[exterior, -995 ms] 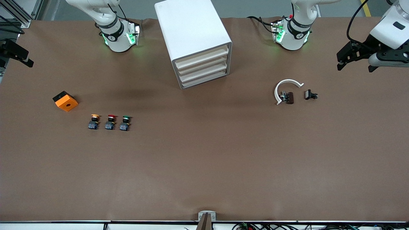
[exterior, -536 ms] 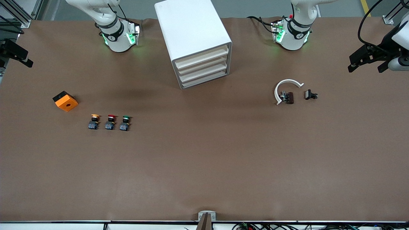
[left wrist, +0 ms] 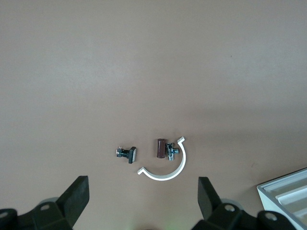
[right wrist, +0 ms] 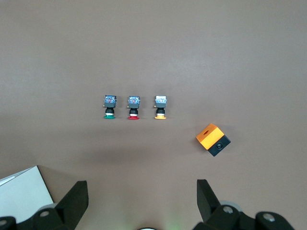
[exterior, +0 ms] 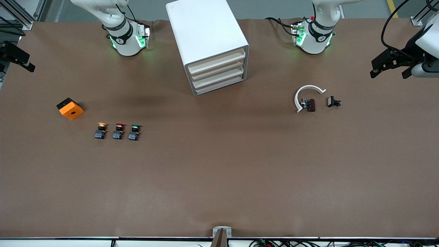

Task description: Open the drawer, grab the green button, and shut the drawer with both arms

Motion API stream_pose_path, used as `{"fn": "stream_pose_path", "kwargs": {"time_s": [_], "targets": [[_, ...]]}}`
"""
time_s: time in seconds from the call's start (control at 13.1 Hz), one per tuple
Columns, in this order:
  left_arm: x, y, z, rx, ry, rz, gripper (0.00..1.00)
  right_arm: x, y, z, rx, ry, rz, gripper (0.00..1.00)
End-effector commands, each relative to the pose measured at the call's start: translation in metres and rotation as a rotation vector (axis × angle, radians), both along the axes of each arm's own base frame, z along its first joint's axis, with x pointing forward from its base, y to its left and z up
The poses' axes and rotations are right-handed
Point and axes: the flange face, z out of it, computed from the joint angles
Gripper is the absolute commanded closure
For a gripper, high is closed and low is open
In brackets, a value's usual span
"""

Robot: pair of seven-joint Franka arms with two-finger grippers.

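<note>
Since a second ago, your left gripper (exterior: 377,68) has pulled back toward the worktop's (exterior: 219,178) edge at the left arm's end, then barely shifted; nothing on the worktop has moved. Your right gripper (exterior: 20,60) waits over the edge at the right arm's end. Both sets of fingers (left wrist: 76,196) are released and spread wide, grasping nothing.

You are at the very start: all three drawers in the cabinet (exterior: 209,44) sit flush, including the lower drawer (exterior: 219,84). The green button (exterior: 134,132) stands beside the red button (right wrist: 133,107) and yellow button (right wrist: 160,107), well apart from the cabinet and nearer the front camera. Next, bring one gripper to that drawer's front lip and draw it out.
</note>
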Motion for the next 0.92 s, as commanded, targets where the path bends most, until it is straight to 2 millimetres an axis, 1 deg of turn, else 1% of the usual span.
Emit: {"fn": "stream_pose_path", "kwargs": {"time_s": [0.0, 0.23, 0.38, 0.54, 0.84], "targets": [[0.001, -0.002, 0.005, -0.001, 0.007, 0.002, 0.0, -0.007, 0.002, 0.003, -0.01, -0.012, -0.008, 0.0], [0.002, -0.004, 0.007, -0.001, 0.005, 0.072, 0.0, -0.007, 0.001, 0.003, -0.01, -0.013, -0.011, 0.0], [0.003, -0.004, 0.007, -0.001, 0.003, 0.074, 0.0, -0.007, 0.001, 0.003, -0.009, -0.014, -0.009, 0.0], [0.007, -0.004, 0.001, -0.001, 0.015, 0.071, 0.0, -0.006, 0.0, 0.003, -0.011, -0.017, -0.008, 0.0], [0.009, -0.003, -0.003, -0.002, 0.023, 0.078, 0.0, -0.006, 0.0, 0.003, -0.011, -0.017, -0.007, 0.0]]}}
